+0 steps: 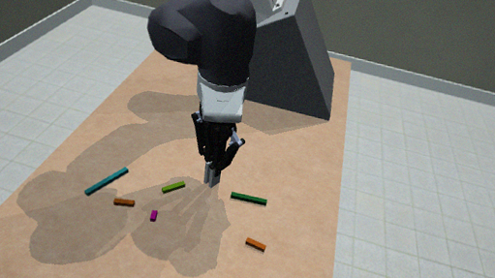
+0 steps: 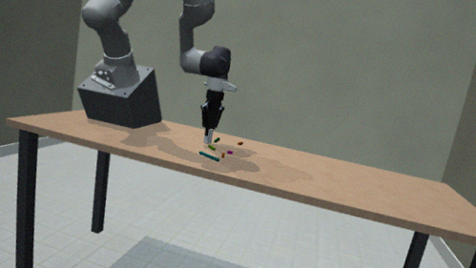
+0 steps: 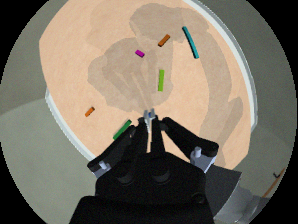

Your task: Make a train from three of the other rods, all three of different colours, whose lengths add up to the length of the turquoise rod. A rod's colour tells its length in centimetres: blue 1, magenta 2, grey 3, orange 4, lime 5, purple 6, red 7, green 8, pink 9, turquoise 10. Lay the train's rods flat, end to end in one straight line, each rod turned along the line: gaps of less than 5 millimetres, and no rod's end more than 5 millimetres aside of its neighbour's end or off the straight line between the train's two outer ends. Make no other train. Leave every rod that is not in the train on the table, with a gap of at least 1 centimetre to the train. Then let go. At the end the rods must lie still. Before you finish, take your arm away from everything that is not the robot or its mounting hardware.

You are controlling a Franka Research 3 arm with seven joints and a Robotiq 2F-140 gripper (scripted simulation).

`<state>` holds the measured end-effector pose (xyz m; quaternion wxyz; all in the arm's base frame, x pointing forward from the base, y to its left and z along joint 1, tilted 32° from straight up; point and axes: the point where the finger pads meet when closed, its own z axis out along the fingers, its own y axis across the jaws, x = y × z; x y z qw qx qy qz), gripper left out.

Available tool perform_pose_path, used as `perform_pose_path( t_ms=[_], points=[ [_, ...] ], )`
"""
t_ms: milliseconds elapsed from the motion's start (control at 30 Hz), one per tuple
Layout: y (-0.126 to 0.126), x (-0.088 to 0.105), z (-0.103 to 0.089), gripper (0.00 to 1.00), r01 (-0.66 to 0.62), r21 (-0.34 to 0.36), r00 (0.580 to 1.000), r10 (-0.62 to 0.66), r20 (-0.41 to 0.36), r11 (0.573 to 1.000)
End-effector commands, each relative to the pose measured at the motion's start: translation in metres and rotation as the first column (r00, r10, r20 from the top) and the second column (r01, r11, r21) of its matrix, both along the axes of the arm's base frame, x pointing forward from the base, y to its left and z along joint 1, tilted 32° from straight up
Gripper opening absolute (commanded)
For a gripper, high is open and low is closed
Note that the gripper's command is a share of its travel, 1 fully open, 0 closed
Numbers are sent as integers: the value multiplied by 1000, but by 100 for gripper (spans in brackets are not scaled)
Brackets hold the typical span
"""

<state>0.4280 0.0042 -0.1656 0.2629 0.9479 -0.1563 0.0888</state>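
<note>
My gripper (image 1: pixel 211 183) (image 2: pixel 207 140) (image 3: pixel 150 114) points down with its fingertips low at the table, shut on the small blue rod (image 3: pixel 150 115). Only a speck of blue shows between the tips; the fingers hide the rest. The turquoise rod (image 1: pixel 106 181) (image 2: pixel 209 156) (image 3: pixel 190 42) lies slanted at the left in the top view. The lime rod (image 1: pixel 173 187) (image 2: pixel 212 147) (image 3: pixel 161 80) lies left of the fingers. The magenta rod (image 1: pixel 154 215) (image 2: pixel 229 152) (image 3: pixel 140 53) and an orange rod (image 1: pixel 124 202) (image 2: pixel 223 155) (image 3: pixel 164 40) lie nearer that camera.
The green rod (image 1: pixel 248 199) (image 2: pixel 217 140) (image 3: pixel 122 129) lies close to the right of the fingers in the top view. A second orange rod (image 1: pixel 255 244) (image 2: pixel 240 143) (image 3: pixel 89 112) lies farther front right. The robot base (image 1: pixel 292 66) (image 2: pixel 121 106) stands behind.
</note>
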Motion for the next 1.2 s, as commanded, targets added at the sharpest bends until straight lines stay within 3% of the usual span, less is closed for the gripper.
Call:
perform_pose_path(
  t_ms=[0, 533, 967, 1067, 1167],
  points=[
    [5, 0, 7, 3, 3, 1, 1000, -3, 3, 1000],
    [50, -7, 80, 3, 3, 1, 1000, -3, 3, 1000],
    [52, -7, 83, 3, -2, 1, 1000, 2, 1, 1000],
    [66, 8, 76, 3, -137, -10, 988, 136, -80, 991],
    [70, 12, 74, 3, -176, -10, 979, 174, -105, 984]
  ],
)
